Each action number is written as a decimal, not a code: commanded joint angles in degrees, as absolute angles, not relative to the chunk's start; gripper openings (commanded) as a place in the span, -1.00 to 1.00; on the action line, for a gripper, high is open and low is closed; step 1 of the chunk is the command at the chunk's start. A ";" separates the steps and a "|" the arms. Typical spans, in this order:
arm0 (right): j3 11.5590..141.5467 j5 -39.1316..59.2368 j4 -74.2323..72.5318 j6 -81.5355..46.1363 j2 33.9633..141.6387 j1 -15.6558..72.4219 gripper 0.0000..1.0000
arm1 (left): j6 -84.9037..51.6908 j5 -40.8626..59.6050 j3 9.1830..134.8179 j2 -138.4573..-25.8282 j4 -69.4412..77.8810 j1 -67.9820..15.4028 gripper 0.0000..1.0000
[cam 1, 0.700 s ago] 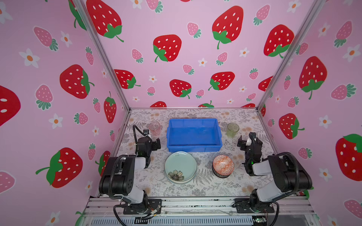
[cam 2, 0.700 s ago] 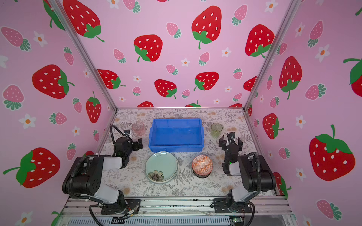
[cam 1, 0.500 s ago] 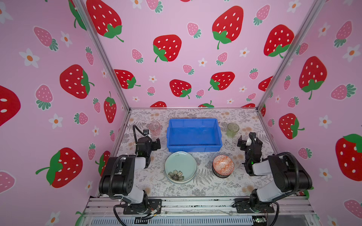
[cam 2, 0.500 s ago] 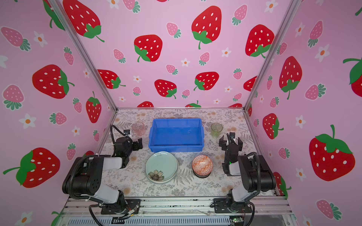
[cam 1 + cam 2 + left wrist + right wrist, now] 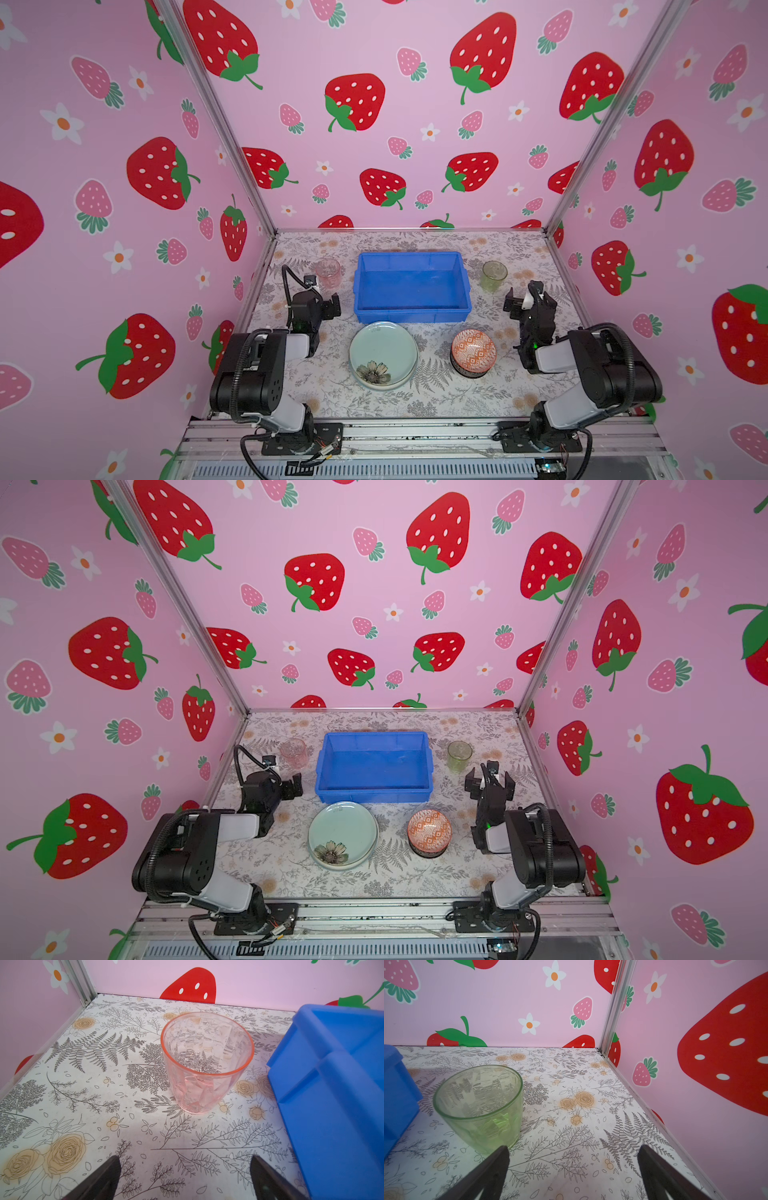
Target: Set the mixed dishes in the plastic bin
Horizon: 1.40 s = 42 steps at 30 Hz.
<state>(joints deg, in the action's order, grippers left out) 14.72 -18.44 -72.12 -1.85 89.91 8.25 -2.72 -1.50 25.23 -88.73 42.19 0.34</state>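
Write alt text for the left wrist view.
An empty pink glass cup stands upright on the floral-print tabletop, just ahead of the open left gripper. A corner of the blue plastic bin sits beside it; a pink strawberry-print wall is behind.

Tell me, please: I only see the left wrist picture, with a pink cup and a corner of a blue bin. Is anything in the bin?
Observer: No. Both top views show the bin empty.
Operator: Is the pink cup the only dish out there?
Observer: No. A green cup stands upright to the right of the bin, apart from it.
Operator: Anything else?
Observer: A plate lies in front of the bin, with an orange bowl to its right.
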 commanded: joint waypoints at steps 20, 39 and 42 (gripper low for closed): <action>14.36 -19.26 -73.92 -2.34 90.04 8.61 0.99 | -1.50 -1.93 26.37 -88.83 43.19 0.16 0.98; 14.44 -21.29 -71.26 -3.87 87.41 8.54 0.99 | 2.28 -5.77 31.36 -83.37 29.24 -3.68 0.98; 14.96 -20.50 -69.61 -2.59 85.30 8.87 0.99 | 3.38 -11.34 39.64 -81.12 15.04 -6.00 0.98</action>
<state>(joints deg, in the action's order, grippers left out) 14.70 -19.57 -71.55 -2.33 88.38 8.40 0.32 -6.20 31.70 -84.27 27.92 -4.27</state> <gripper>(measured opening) 0.994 0.990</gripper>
